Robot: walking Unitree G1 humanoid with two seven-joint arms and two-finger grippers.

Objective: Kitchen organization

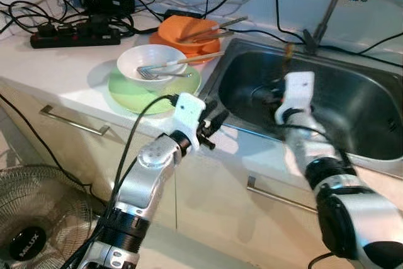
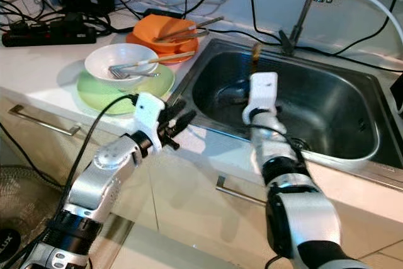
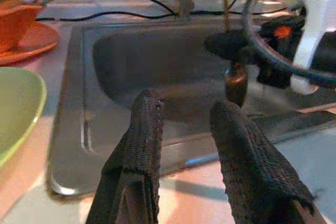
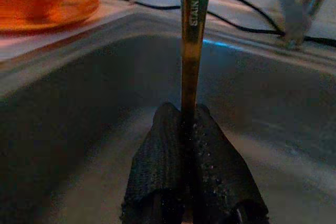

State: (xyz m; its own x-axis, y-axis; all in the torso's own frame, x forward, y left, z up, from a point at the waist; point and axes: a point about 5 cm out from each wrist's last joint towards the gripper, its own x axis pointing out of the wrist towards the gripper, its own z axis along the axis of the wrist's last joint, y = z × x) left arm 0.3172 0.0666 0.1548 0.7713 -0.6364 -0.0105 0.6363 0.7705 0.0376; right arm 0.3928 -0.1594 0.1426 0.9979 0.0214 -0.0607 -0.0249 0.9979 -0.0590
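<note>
Right pincer (image 4: 185,129) grips a steel utensil handle (image 4: 191,35) upright over the sink (image 2: 327,102). Left pincer (image 3: 186,129) released, at counter (image 1: 69,70) edge. White bowl (image 1: 151,61) holds a fork (image 1: 154,74).

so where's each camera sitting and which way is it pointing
Left and right eye views: on the head, looking down at the counter and sink, both silver arms showing.
Left wrist view: along the open left end effector toward the sink.
Right wrist view: along the right end effector, shut on an upright utensil handle over the sink.
All share the sink.
</note>
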